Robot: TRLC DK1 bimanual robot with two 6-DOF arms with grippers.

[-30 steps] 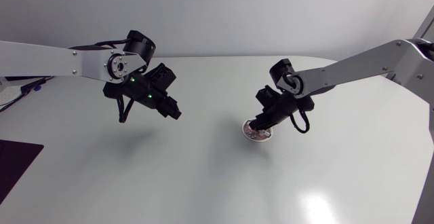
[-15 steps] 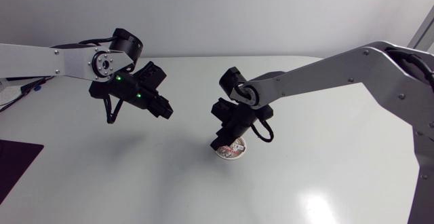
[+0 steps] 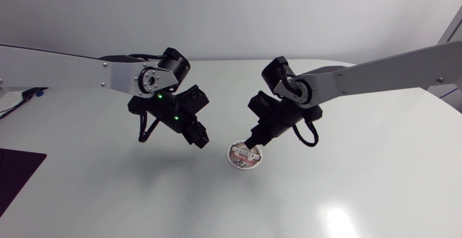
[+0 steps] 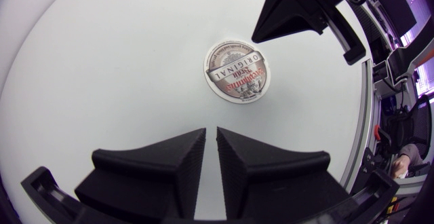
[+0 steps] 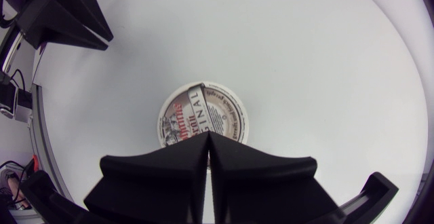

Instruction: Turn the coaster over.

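The round coaster [image 3: 243, 156] lies flat on the white table near the middle, printed face up. It also shows ahead of the fingers in the left wrist view [image 4: 235, 70]. My right gripper [image 3: 253, 143] is shut, its tips a little above the coaster's [image 5: 203, 115] near edge. The tips [image 5: 208, 137] do not touch the coaster. My left gripper [image 3: 201, 141] is shut with nothing in it and hangs just left of the coaster, a short gap away. In the left wrist view its fingertips [image 4: 211, 132] point at the coaster, with the right gripper [image 4: 295, 10] beyond it.
A dark mat [image 3: 14, 173] lies at the table's left edge. The white tabletop [image 3: 346, 187] spreads out around the coaster on all sides.
The coaster has moved left toward the table's middle together with my right gripper. My left arm has swung right and down, and its gripper now sits close beside the coaster.
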